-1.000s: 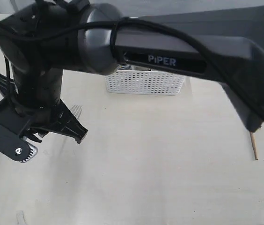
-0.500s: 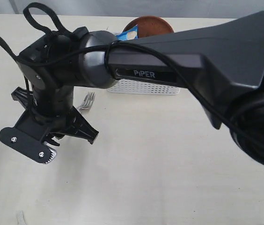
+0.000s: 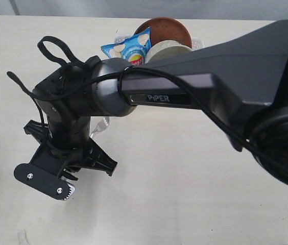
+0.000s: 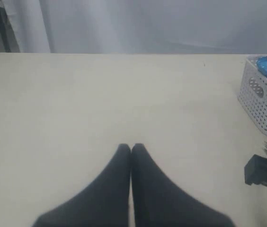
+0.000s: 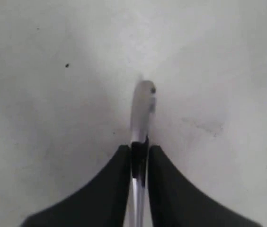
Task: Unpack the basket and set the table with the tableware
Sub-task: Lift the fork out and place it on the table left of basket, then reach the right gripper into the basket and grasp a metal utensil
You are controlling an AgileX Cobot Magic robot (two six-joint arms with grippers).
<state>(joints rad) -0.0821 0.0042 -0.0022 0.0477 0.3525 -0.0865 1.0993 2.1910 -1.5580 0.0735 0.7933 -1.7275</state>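
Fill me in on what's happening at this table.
The right gripper has its jaws closed on the handle of a steel fork, held over the table. The left gripper hangs shut and empty. The basket holds a blue chips bag, with the plate and bowl beside the bag.

The right arm (image 3: 195,84) is stretched across to the left, and the right gripper (image 5: 139,150) is clamped on the fork (image 5: 142,106) handle. The left gripper (image 4: 131,149) is held closed.
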